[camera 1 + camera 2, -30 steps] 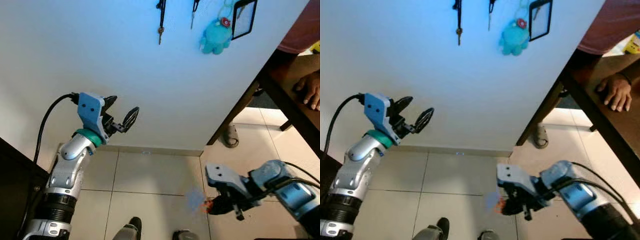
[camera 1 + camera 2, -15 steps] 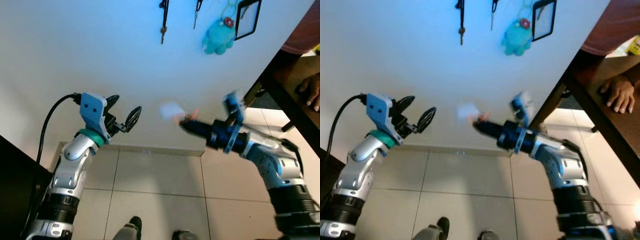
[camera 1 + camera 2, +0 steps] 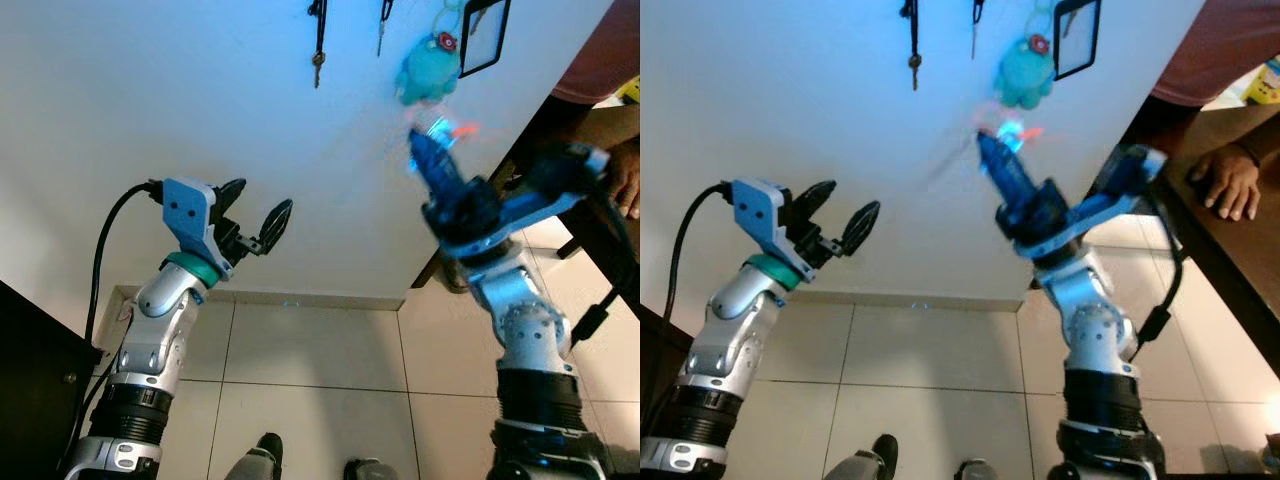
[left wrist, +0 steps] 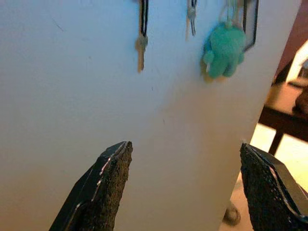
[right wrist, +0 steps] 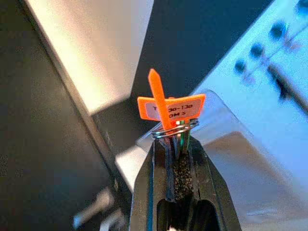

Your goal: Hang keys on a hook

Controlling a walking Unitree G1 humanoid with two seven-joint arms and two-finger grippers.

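Now we raise right gripper [image 3: 432, 128] at upper centre-right of frame, fingers clenched on keys [image 5: 171, 111]: orange tags on wire ring, poking past fingertips, just below teal plush toy [image 3: 428, 72] on white wall [image 3: 200, 100]. Our left gripper [image 3: 256, 215] at mid-left, fingers spread apart, holding nothing. Along top edge: hanging key [image 3: 318, 65] on dark strap, black-framed card [image 3: 484, 38]. Person's hand [image 3: 1220, 185] rests on dark table [image 3: 1230, 250] at right.

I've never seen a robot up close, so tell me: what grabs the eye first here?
The right end effector, raised toward the white wall, pinches keys with orange tags. Just above hangs a teal plush toy beside hanging keys. The left end effector hovers open.
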